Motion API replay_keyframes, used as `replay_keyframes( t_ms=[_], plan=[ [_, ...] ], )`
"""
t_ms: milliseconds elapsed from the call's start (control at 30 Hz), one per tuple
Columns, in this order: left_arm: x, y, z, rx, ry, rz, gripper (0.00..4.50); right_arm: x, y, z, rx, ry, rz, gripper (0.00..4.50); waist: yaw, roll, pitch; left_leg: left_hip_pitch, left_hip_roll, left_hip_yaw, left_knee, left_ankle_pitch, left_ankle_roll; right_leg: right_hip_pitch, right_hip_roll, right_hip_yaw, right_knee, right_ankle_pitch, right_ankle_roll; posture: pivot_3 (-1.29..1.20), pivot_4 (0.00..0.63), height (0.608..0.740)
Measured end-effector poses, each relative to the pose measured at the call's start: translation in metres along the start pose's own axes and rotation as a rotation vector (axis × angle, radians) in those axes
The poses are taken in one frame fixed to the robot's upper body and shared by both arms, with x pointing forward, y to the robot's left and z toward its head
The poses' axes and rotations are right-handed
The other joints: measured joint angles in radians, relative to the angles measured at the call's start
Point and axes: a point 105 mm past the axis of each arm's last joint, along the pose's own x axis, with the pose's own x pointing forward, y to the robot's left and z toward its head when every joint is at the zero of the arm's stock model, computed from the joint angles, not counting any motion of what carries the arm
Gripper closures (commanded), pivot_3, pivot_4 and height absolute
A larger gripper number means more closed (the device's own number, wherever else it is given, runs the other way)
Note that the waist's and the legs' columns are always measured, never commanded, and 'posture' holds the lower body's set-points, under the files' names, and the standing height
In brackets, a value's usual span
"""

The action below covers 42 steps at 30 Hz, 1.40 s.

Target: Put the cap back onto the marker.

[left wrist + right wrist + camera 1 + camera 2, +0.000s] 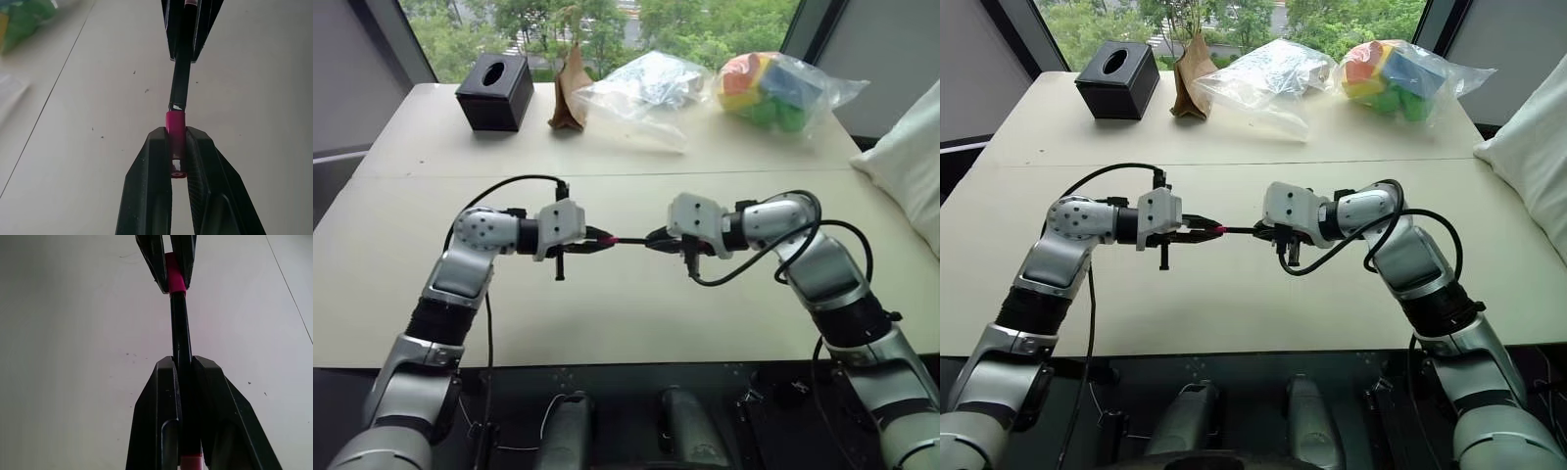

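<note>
Above the middle of the table my two grippers face each other tip to tip. My left gripper (605, 240) is shut on the small pink cap (176, 131). My right gripper (653, 238) is shut on the thin dark marker (180, 328), which runs level between them. In both wrist views the marker's end sits inside the cap's mouth, the two in one straight line. The cap (174, 278) shows between the left fingers in the right wrist view. The marker's tip is hidden inside the cap.
At the table's far side stand a black tissue box (495, 91), a brown paper bag (570, 93), a clear plastic bag (641, 93) and a bag of coloured blocks (771, 88). A white cushion (911, 176) lies at the right edge.
</note>
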Motion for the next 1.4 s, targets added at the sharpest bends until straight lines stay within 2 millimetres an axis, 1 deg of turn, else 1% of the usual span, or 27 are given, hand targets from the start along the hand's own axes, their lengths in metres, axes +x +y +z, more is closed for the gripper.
replay_keyframes(
  t_ms=[200,467,533,967,1200,1267,1300,1333,1367,1400],
  plan=[
    [-0.001,-0.001,0.002,-0.002,-0.012,-0.012,4.5,-0.001,0.0,0.0,-0.056,-0.016,0.017,4.45,0.0,0.0,0.0,0.0,0.0,0.0,0.0,0.0,0.0,0.0,0.0,0.0,0.0,0.0,0.0,0.0,0.15,0.74],
    [0.001,-0.006,0.005,0.005,-0.038,-0.057,4.5,-0.007,0.003,-0.001,-0.043,-0.024,0.072,4.45,0.0,0.0,0.0,0.0,0.0,0.0,0.0,0.0,0.0,0.0,0.0,0.0,0.0,0.0,0.0,0.0,0.15,0.74],
    [0.003,-0.006,0.009,0.017,-0.059,-0.06,4.5,-0.008,0.003,0.0,-0.036,-0.032,0.076,4.45,0.0,0.0,0.0,0.0,0.0,0.0,0.0,0.0,0.0,0.0,0.0,0.0,0.0,0.0,0.0,0.0,0.15,0.74],
    [0.004,-0.007,0.008,0.022,-0.056,-0.061,4.5,-0.008,0.003,0.0,-0.023,-0.032,0.076,4.45,0.0,0.0,0.0,0.0,0.0,0.0,0.0,0.0,0.0,0.0,0.0,0.0,0.0,0.0,0.0,0.0,0.15,0.74],
    [0.004,-0.006,0.004,-0.023,-0.041,-0.048,4.5,-0.006,0.001,-0.004,-0.035,-0.026,0.06,4.45,0.0,0.0,0.0,0.0,0.0,0.0,0.0,0.0,0.0,0.0,0.0,0.0,0.0,0.0,0.0,0.0,0.15,0.74],
    [0.003,-0.006,0.005,-0.031,-0.035,-0.038,3.51,-0.007,0.0,-0.004,-0.044,-0.029,0.057,4.5,-0.001,0.0,0.0,0.0,0.0,0.0,0.0,0.0,0.0,0.0,0.0,0.0,0.0,0.0,0.0,0.0,0.15,0.74],
    [0.003,-0.006,0.006,-0.035,-0.038,-0.029,3.09,-0.006,0.0,-0.004,-0.051,-0.032,0.057,4.5,-0.001,0.0,0.0,0.0,0.0,0.0,0.0,0.0,0.0,0.0,0.0,0.0,0.0,0.0,0.0,0.0,0.15,0.74],
    [0.006,-0.007,0.011,-0.025,-0.056,-0.028,2.55,-0.003,0.002,-0.002,-0.06,-0.042,0.068,4.5,0.0,0.0,0.0,0.0,0.0,0.0,0.0,0.0,0.0,0.0,0.0,0.0,0.0,0.0,0.0,0.0,0.15,0.74],
    [0.006,-0.008,0.014,-0.019,-0.062,-0.03,2.12,-0.001,0.004,-0.002,-0.063,-0.042,0.076,4.5,-0.001,0.0,0.0,0.0,0.0,0.0,0.0,0.0,0.0,0.0,0.0,0.0,0.0,0.0,0.0,0.0,0.15,0.74],
    [0.004,-0.009,0.015,-0.018,-0.06,-0.029,1.54,-0.002,0.004,-0.003,-0.064,-0.038,0.078,4.5,-0.001,0.0,0.0,0.0,0.0,0.0,0.0,0.0,0.0,0.0,0.0,0.0,0.0,0.0,0.0,0.0,0.15,0.74]
  ],
)
